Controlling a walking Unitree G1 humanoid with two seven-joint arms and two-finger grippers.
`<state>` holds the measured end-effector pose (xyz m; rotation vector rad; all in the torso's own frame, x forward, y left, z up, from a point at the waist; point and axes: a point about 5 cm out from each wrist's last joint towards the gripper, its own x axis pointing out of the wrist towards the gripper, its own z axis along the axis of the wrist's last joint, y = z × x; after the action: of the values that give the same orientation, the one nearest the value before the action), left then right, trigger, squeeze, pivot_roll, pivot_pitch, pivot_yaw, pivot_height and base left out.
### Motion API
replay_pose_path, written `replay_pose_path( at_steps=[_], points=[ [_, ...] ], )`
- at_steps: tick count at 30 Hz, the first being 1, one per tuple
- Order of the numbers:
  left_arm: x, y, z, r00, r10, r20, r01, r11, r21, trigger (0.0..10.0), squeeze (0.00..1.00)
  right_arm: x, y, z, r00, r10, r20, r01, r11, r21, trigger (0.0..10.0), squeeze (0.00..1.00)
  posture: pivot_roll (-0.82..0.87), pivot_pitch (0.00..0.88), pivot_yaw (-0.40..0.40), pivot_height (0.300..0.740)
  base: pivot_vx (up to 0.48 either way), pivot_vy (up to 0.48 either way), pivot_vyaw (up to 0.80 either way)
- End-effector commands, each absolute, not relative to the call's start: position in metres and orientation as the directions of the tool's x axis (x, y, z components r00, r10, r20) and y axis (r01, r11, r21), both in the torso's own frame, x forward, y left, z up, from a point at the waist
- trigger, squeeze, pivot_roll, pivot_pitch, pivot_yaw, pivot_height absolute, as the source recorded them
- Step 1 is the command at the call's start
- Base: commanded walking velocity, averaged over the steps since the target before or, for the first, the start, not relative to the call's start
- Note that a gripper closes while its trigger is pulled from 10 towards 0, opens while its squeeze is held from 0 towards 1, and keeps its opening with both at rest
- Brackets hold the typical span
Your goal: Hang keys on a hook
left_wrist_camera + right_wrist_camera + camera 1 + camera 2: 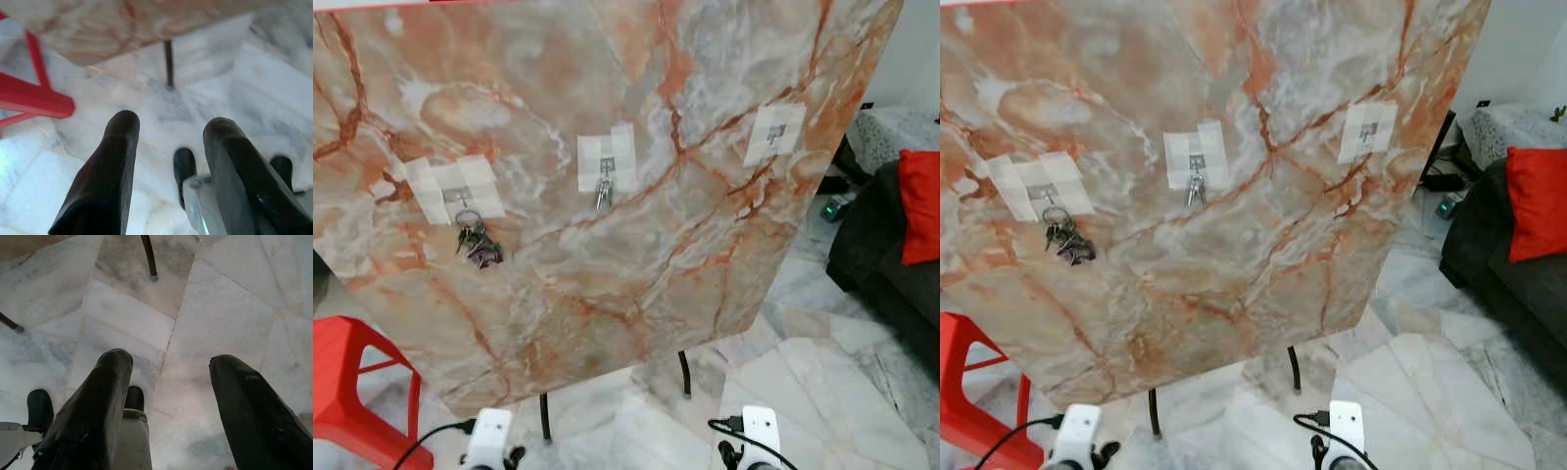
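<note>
A marble-patterned board (607,255) leans before me with three taped-on hooks. A bunch of keys (477,240) hangs from the left hook (458,196). A smaller key (603,192) hangs from the middle hook (605,164). The right hook (774,130) is bare. Both arms hang low below the board, their wrists at the bottom edge of the eye views. My left gripper (168,132) points at the floor, open, with nothing between its fingers. My right gripper (168,364) is likewise open and empty above the floor.
A red plastic stool (352,382) stands at the lower left, beside the board. The board's black legs (545,416) rest on the marble floor (813,392). A dark sofa with a red cushion (920,206) sits at the right.
</note>
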<state>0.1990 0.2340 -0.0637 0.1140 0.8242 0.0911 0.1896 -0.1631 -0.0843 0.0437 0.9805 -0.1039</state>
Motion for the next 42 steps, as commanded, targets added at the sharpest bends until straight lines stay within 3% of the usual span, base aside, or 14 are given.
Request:
replay_pose_path(
  at_steps=[1,7,21,38,42],
  points=[
    [0.198,0.232,-0.065,0.670,0.113,-0.734,-0.032,0.992,0.123,10.0,0.00,0.188,-0.163,-0.085,0.549,-0.064,-0.833,0.108,0.994,-0.005,10.0,0.00,0.04,0.000,-0.076,0.737,0.000,0.000,0.00],
    [0.193,0.237,-0.067,0.661,0.134,-0.738,-0.036,0.989,0.147,10.0,0.00,0.189,-0.163,-0.084,0.568,-0.052,-0.822,0.106,0.994,0.010,10.0,0.00,0.04,0.000,-0.076,0.737,0.000,0.480,0.67],
    [0.189,0.232,-0.070,0.653,0.136,-0.745,-0.023,0.987,0.160,10.0,0.00,0.188,-0.162,-0.085,0.566,-0.041,-0.824,0.085,0.996,0.008,10.0,0.00,0.04,0.000,-0.076,0.737,0.000,0.480,0.00],
    [0.195,0.228,-0.068,0.664,0.136,-0.736,-0.032,0.988,0.153,10.0,0.00,0.190,-0.162,-0.084,0.579,-0.030,-0.815,0.072,0.997,0.015,10.0,0.00,0.04,0.000,-0.084,0.737,0.000,0.480,0.80],
    [0.192,0.230,-0.069,0.658,0.139,-0.740,-0.035,0.987,0.154,10.0,0.00,0.189,-0.163,-0.084,0.576,-0.038,-0.817,0.099,0.995,0.024,10.0,0.00,0.05,0.000,-0.087,0.737,0.000,0.480,0.15]
  ],
)
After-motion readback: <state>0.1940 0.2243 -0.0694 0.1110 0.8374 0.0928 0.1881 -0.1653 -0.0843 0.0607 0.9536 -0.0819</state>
